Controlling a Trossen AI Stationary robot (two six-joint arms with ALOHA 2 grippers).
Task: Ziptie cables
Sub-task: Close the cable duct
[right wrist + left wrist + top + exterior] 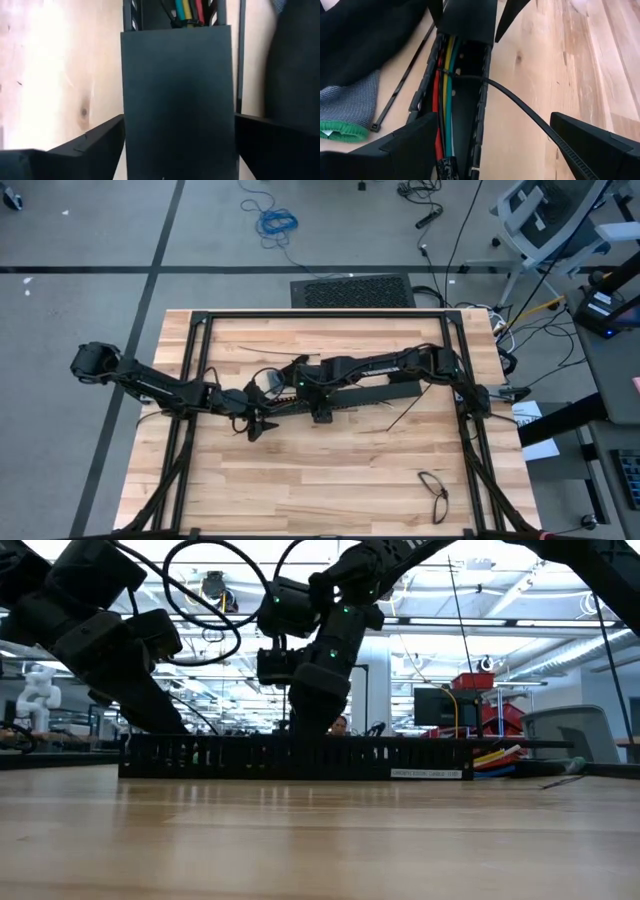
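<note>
- The table (330, 470) carries a long black slotted duct (345, 395) running left-right mid-table; both arms meet over it.
- The cables (445, 95) (red, yellow, green) lie inside, along its length.
- A zip tie (520, 107) crosses them, its tail trailing out toward the left gripper (495, 145), fingers spread wide, nothing held.
- Right gripper (175, 145) straddles the duct, fingers open too. Left looks nearer the tail, I'd say.

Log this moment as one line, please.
left hand: open, over slotted duct | right hand: open, straddling duct cover | cables: in duct, zip tie looped around
</note>
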